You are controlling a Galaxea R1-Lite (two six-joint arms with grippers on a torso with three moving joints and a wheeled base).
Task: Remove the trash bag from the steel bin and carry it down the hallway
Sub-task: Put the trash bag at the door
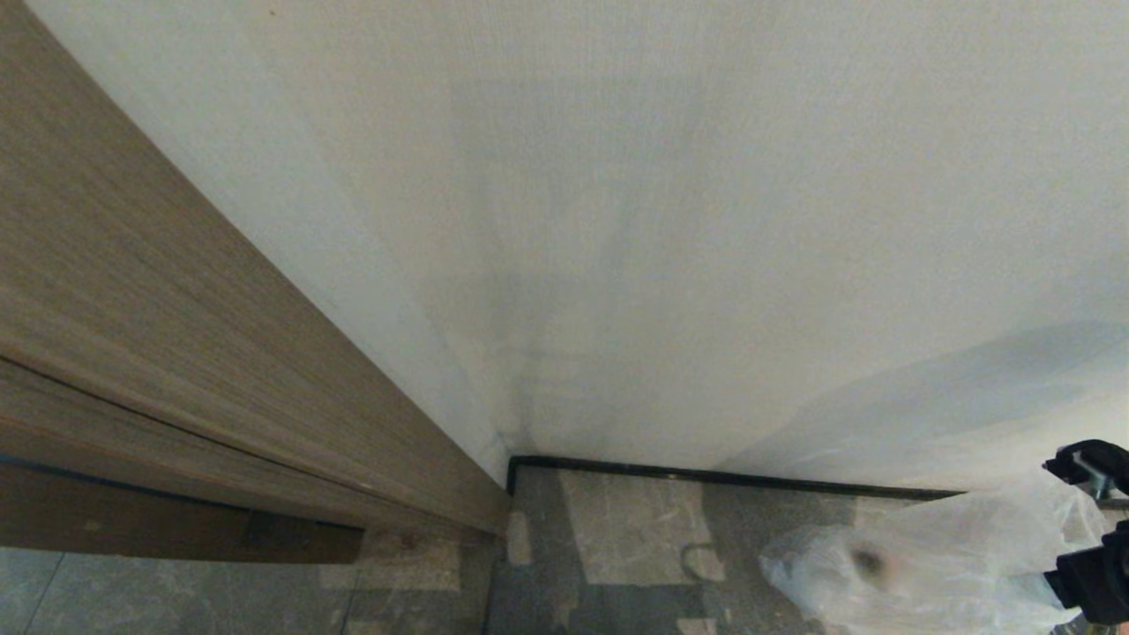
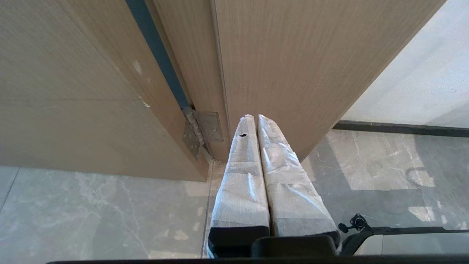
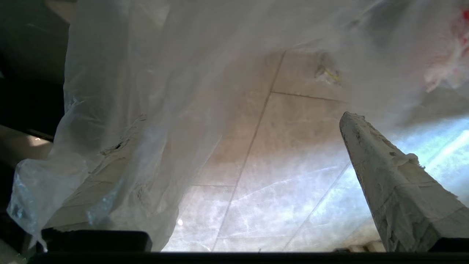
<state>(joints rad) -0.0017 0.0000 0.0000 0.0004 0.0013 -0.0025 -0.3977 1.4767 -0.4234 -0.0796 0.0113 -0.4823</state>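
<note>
Your right gripper (image 3: 242,146) stands with its two taped fingers (image 3: 392,183) spread wide apart, released. One finger is bare. The other is draped under a fold of the trash bag (image 3: 154,91). No pinch on the film is visible. It lies over that finger only.

Looking between the fingers you see floor tile through the clear plastic. Something pale with red marks sits inside the bag at the edge of the right wrist view; what it is cannot be told.

In the head view, the right gripper (image 1: 1089,529) shows at the far right edge, black parts and a small silver metal bracket. The trash bag (image 1: 917,556) hangs in the air from it, slumped and crinkled, with a dark smudge visible through its side. It hangs near the dark skirting (image 1: 706,474) at the foot of the white wall (image 1: 661,220).

Your left gripper (image 2: 255,121) is parked low, its wrapped fingers (image 2: 242,176) pressed together, clenched on nothing. It points at the edge of a tan wooden door (image 2: 293,66), with a steel hinge (image 2: 203,130) just beside.

Surface: glossy grey-beige stone tiles (image 1: 635,529) with pale veining and bright patches of light. The hallway (image 2: 91,209) floor meets door and wall in a corner.

No brand, label or writing can be read anywhere.

The steel bin appears in none of your views.
</note>
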